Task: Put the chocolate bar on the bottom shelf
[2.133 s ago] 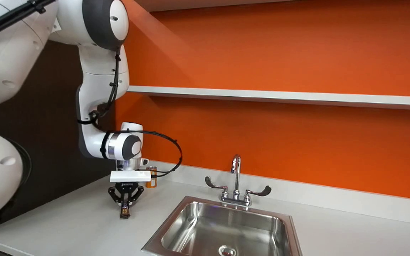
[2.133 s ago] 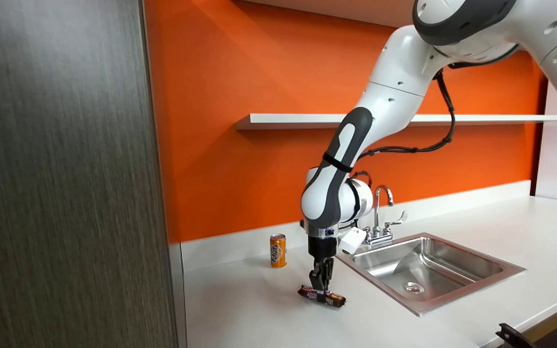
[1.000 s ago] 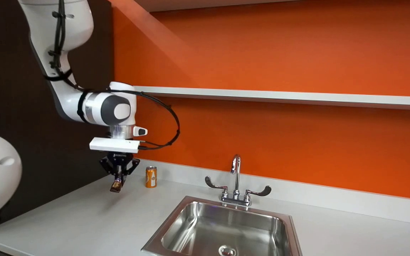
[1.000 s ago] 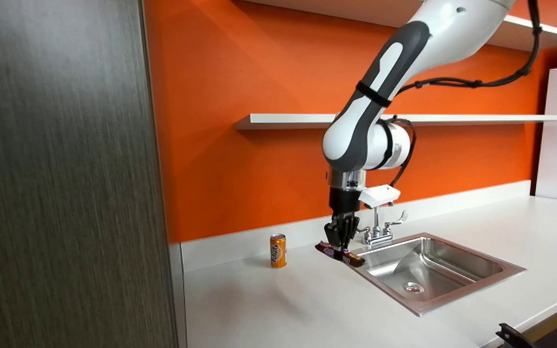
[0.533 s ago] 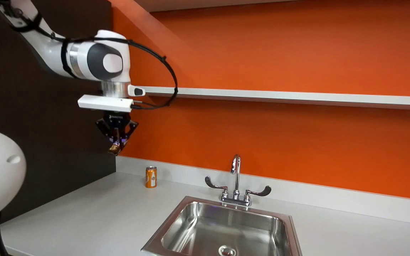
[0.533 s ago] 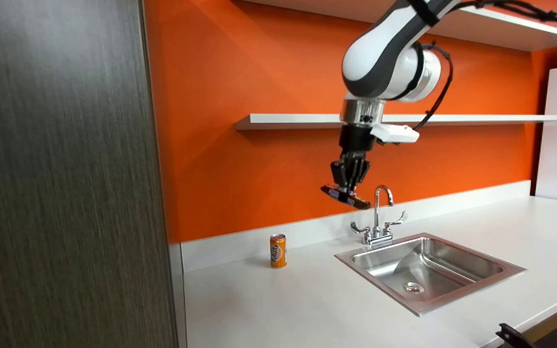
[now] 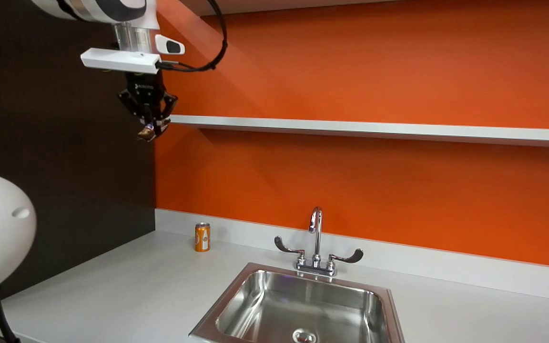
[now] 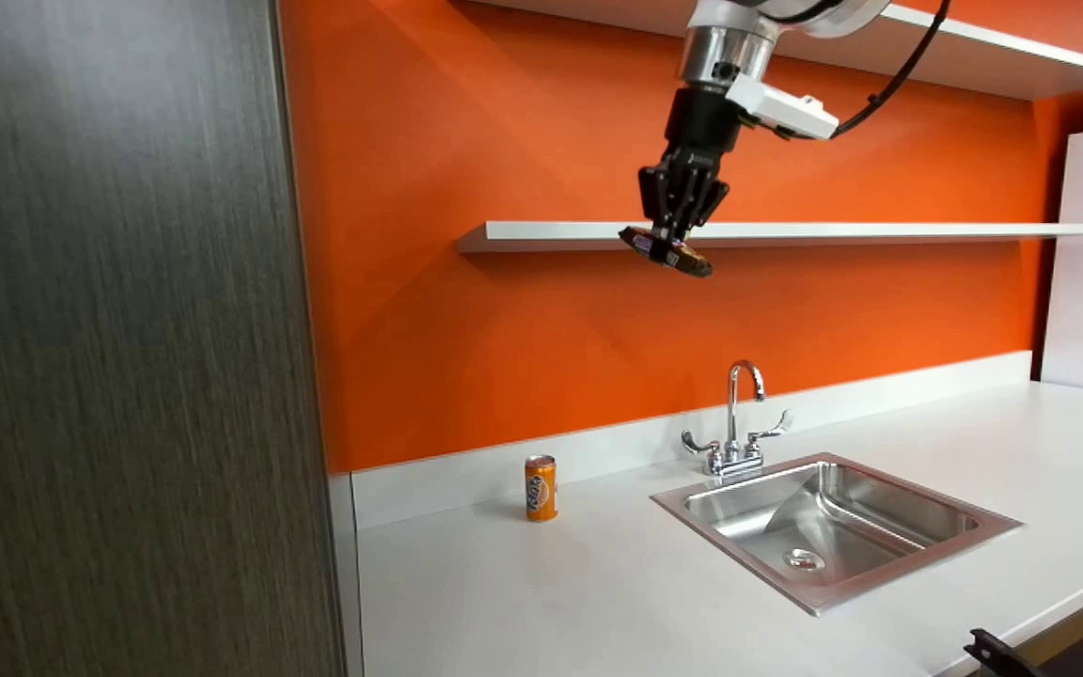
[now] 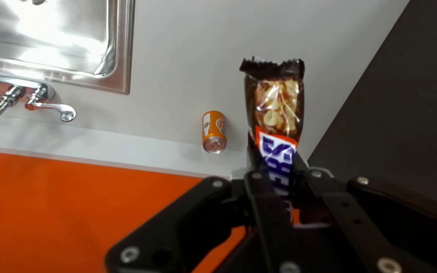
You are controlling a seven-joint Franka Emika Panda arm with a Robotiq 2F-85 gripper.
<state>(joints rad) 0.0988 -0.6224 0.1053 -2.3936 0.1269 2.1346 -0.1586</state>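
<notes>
The chocolate bar (image 7: 147, 133) is a small dark brown wrapped bar; in an exterior view (image 8: 694, 262) it tilts, one end lower. My gripper (image 8: 671, 235) is shut on its middle and holds it high above the counter. The wrist view shows the bar (image 9: 277, 106) sticking out of the fingers (image 9: 277, 167), which hide its other part. The bottom shelf (image 7: 350, 126) is a long white ledge on the orange wall. In both exterior views the bar appears about level with or slightly below the shelf edge (image 8: 551, 232), near its left part. Its distance in front of the shelf is unclear.
An orange can (image 8: 541, 487) stands on the counter by the wall. A steel sink (image 7: 229, 295) with a faucet (image 7: 317, 238) lies to the right. A higher shelf (image 8: 974, 52) hangs above. A dark panel (image 8: 128, 338) closes the left side.
My gripper has lifted the chocolate bar from counter level to about shelf height, also shifting slightly left in an exterior view. It now tilts a little. The can has not moved.
</notes>
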